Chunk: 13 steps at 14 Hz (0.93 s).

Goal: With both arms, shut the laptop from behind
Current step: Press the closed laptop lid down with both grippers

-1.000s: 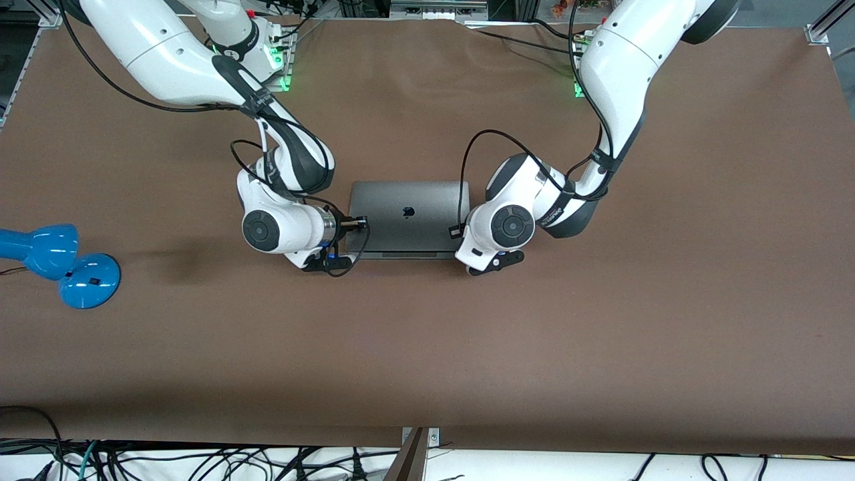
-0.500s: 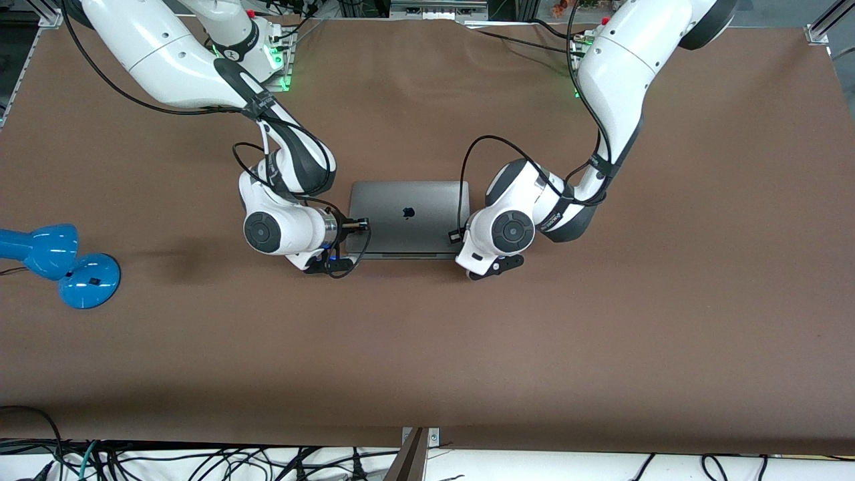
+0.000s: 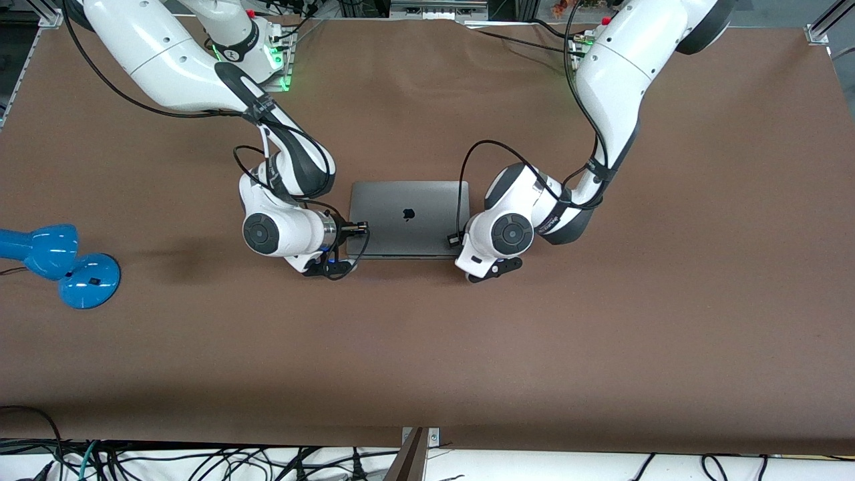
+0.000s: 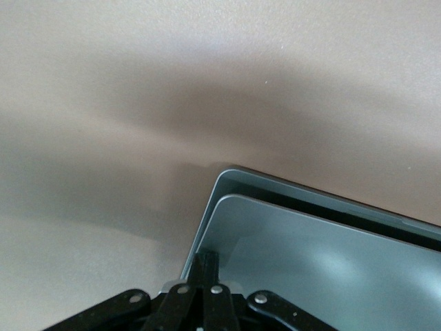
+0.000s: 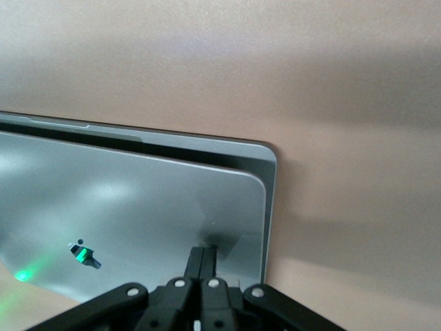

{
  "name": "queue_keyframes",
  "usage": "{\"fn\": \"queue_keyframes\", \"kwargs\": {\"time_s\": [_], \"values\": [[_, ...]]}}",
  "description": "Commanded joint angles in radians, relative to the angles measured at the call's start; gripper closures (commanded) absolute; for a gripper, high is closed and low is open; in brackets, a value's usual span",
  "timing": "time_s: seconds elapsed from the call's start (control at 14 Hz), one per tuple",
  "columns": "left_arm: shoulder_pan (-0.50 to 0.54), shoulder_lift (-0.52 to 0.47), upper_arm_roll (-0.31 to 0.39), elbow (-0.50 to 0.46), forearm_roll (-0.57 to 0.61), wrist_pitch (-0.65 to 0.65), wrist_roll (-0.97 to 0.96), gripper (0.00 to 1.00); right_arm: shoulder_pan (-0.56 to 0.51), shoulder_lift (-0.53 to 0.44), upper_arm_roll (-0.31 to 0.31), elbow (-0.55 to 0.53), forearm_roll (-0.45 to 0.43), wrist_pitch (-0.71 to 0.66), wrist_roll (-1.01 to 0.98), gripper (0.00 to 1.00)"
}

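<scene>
The grey laptop [image 3: 409, 219] lies mid-table, apple logo up, its lid [image 5: 138, 207] lowered to a thin dark gap above the base [image 4: 227, 181]. My right gripper [image 5: 202, 256] is shut, with its fingertips pressed on the lid near the corner at the right arm's end. It shows in the front view as the gripper on the left. My left gripper [image 4: 207, 265] is shut too, and its tips rest on the lid's corner at the left arm's end. In the front view the left gripper [image 3: 459, 236] sits under its white wrist. Neither gripper holds anything.
A blue desk lamp [image 3: 63, 262] lies on the brown table [image 3: 427, 347] at the right arm's end. Black cables [image 3: 200, 461] run along the table edge nearest the front camera. Both arm bases stand at the edge farthest from that camera.
Both grippers have sunk a little and pushed the lid down. The strip of base that showed under the lid's front edge has narrowed to a thin line.
</scene>
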Motion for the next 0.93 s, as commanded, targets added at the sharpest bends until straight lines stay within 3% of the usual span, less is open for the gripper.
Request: {"fn": "queue_keyframes", "kwargs": {"time_s": [0.0,0.64,0.71,0.79,0.86], "values": [[-0.022,0.025,0.015,0.038,0.025,0.009,-0.01,1.0,0.006,0.027,-0.002,0.024,-0.012,0.005,-0.014,0.98],[-0.04,0.039,0.029,0.038,0.025,0.036,-0.01,1.0,0.02,0.067,-0.009,0.042,-0.014,0.059,-0.018,0.98],[-0.039,0.039,0.029,0.038,0.025,0.036,-0.01,0.88,0.02,0.064,-0.009,0.048,-0.012,0.05,-0.017,0.98],[-0.036,0.034,0.029,0.038,0.025,0.036,-0.012,0.45,0.02,0.058,-0.009,0.053,-0.005,0.042,-0.006,0.94],[-0.033,0.027,0.029,0.038,0.029,0.034,-0.01,0.17,0.017,0.038,-0.009,0.054,-0.004,0.018,-0.006,0.8]]}}
